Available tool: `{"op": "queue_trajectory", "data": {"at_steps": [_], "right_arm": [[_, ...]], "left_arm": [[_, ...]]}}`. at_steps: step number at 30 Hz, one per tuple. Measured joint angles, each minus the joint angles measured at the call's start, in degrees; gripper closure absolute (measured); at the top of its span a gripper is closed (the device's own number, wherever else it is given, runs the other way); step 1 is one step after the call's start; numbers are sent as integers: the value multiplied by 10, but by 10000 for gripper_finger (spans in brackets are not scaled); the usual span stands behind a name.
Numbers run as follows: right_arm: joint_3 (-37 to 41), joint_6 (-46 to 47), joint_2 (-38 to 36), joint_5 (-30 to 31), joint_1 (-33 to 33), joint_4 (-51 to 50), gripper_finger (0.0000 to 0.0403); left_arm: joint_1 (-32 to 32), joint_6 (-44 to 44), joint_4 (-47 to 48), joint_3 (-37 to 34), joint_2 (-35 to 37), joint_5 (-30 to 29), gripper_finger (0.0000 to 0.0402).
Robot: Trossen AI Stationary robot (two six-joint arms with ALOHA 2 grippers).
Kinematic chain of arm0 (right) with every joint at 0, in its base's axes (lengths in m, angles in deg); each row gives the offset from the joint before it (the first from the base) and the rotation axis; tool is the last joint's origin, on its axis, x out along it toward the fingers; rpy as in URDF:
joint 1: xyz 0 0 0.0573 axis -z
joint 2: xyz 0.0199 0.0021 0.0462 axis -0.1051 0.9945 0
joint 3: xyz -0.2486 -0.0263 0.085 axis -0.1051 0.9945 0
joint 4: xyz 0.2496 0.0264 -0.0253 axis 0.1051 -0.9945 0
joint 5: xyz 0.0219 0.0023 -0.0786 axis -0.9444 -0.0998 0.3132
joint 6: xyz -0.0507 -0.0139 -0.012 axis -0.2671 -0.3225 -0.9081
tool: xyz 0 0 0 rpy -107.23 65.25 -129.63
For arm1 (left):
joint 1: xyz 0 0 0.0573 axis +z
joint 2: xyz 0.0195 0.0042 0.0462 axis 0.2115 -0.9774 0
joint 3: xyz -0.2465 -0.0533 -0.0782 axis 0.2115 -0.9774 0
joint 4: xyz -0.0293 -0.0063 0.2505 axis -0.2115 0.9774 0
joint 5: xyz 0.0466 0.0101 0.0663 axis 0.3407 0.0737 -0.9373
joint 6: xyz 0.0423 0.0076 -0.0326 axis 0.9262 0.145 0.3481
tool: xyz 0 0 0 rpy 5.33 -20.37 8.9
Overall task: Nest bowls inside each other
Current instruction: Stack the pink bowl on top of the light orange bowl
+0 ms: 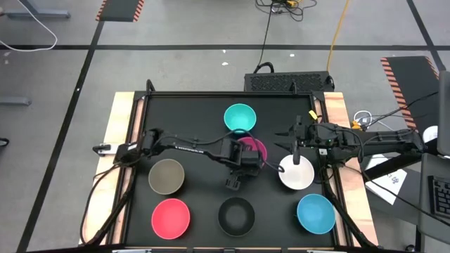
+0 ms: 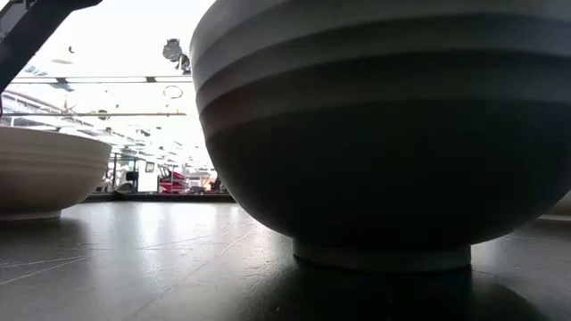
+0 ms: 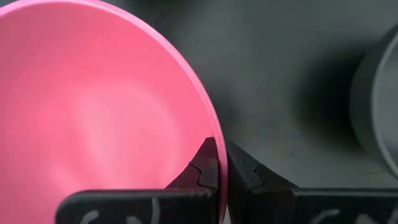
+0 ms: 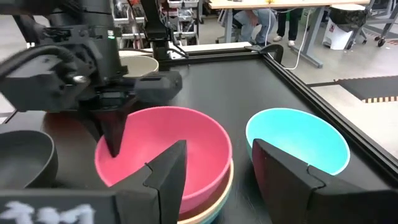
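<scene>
Left gripper [image 1: 244, 163] is pinching the magenta bowl [image 4: 163, 149] rim at desk centre, apparently atop a stack; turquoise bowl [image 1: 240, 117] at 12 o'clock looks next. Right gripper [image 1: 298, 144] waits open over the white bowl [image 1: 296, 173].

The magenta bowl [image 1: 252, 149] sits upright mid-bench, nested atop a stack, just near of the turquoise bowl [image 1: 240, 117]. To its right is the white bowl [image 1: 296, 173]. Olive-grey bowl [image 1: 166, 176] lies left; pink-red bowl [image 1: 171, 216], black bowl [image 1: 235, 216] and blue bowl [image 1: 316, 213] line the near edge.

Bowls [image 1: 240, 118] scattered across table [image 1: 204, 105]
</scene>
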Motion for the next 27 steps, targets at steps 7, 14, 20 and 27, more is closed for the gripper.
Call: {"op": "queue_trajectory", "data": {"at_steps": [7,14,20,27], "right_arm": [[0,1,0,0,0,2,227],[0,7,0,0,0,-2,227],[0,8,0,0,0,-2,227],[0,8,0,0,0,-2,227]], "left_arm": [[2,4,-16,0,0,-9,398],[8,4,-19,0,0,-17,369],[8,6,-18,0,0,6,319],[-4,36,-22,11,0,-15,261]]}}
